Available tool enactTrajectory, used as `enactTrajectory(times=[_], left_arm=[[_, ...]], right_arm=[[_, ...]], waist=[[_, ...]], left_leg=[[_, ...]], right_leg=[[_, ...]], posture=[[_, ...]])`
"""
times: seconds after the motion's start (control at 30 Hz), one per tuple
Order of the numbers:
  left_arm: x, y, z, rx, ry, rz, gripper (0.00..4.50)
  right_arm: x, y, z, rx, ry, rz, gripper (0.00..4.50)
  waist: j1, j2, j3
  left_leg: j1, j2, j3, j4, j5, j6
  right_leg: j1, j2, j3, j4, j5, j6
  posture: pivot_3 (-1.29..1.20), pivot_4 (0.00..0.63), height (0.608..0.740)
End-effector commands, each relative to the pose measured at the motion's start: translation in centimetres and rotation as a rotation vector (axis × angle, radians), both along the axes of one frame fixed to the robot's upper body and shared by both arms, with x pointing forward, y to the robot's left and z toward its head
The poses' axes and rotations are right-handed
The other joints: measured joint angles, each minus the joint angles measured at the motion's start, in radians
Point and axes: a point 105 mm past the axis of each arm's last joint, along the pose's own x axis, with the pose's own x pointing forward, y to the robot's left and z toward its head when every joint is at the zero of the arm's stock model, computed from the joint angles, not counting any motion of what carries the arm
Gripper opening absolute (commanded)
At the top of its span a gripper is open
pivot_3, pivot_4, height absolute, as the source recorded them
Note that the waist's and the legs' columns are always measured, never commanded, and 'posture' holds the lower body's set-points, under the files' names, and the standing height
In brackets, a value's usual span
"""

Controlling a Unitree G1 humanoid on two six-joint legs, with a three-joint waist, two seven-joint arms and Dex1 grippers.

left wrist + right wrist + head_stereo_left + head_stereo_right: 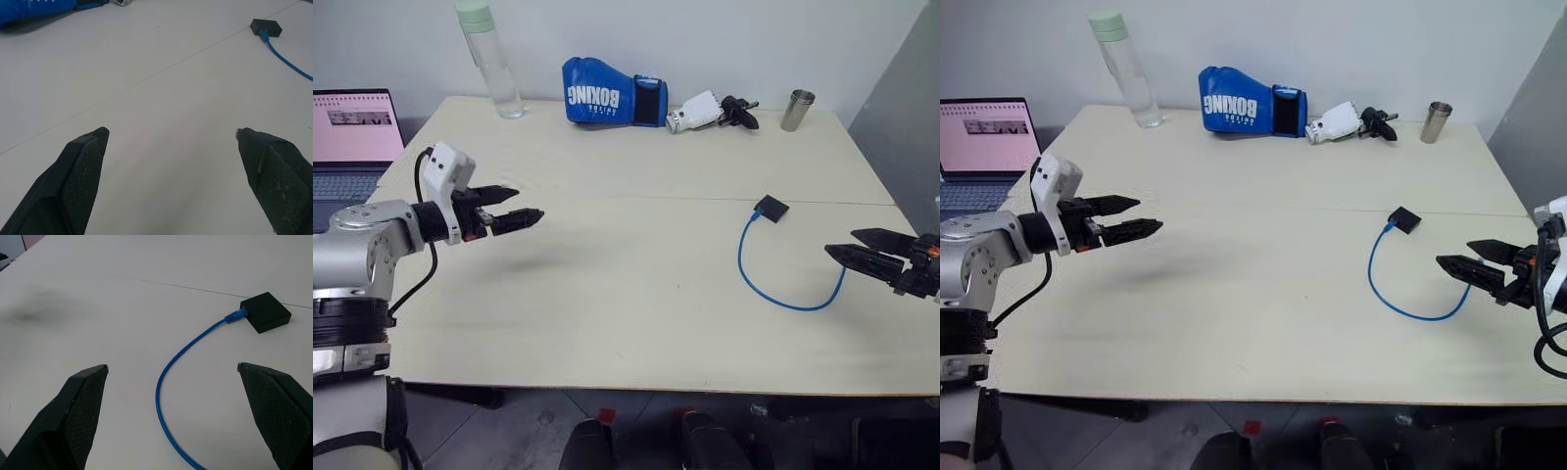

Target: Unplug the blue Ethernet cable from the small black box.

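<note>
Fingers on both grippers are spread wide and hold nothing. The left gripper (521,204) hovers over the left part of the table (607,294), pointing right; the right gripper (850,245) hangs at the right edge, pointing left. Between them, nearer the right one, the small black box (771,208) lies flat, the blue Ethernet cable (773,294) plugged into it and curving in a loop toward the near right.

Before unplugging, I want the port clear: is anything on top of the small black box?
Nothing rests on the small black box; the blue Ethernet cable enters its edge. Its underside against the table is hidden.
</note>
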Motion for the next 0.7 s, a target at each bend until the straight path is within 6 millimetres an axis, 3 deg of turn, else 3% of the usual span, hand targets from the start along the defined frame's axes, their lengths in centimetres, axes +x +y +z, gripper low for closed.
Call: enactTrajectory(times=[0.03,0.7], left_arm=[[-0.1,0.08,0.91,0.019,-0.034,-0.01,4.45],[0.17,0.39,1.59,0.038,-0.059,-0.034,4.45]], right_arm=[[-0.2,0.01,0.92,-0.02,-0.037,0.011,4.5],[0.59,-0.93,0.65,-0.037,-0.057,-0.035,4.5]], waist=[[-0.001,0.0,0.0],[0.001,0.0,0.0]], left_leg=[[0.0,0.0,0.0,0.0,0.0,0.0],[0.0,0.0,0.0,0.001,0.0,0.0]], right_leg=[[0.0,0.0,0.0,0.0,0.0,0.0],[0.0,0.0,0.0,0.001,0.0,0.0]], posture=[[0.0,0.15,0.74],[0.0,0.15,0.74]])
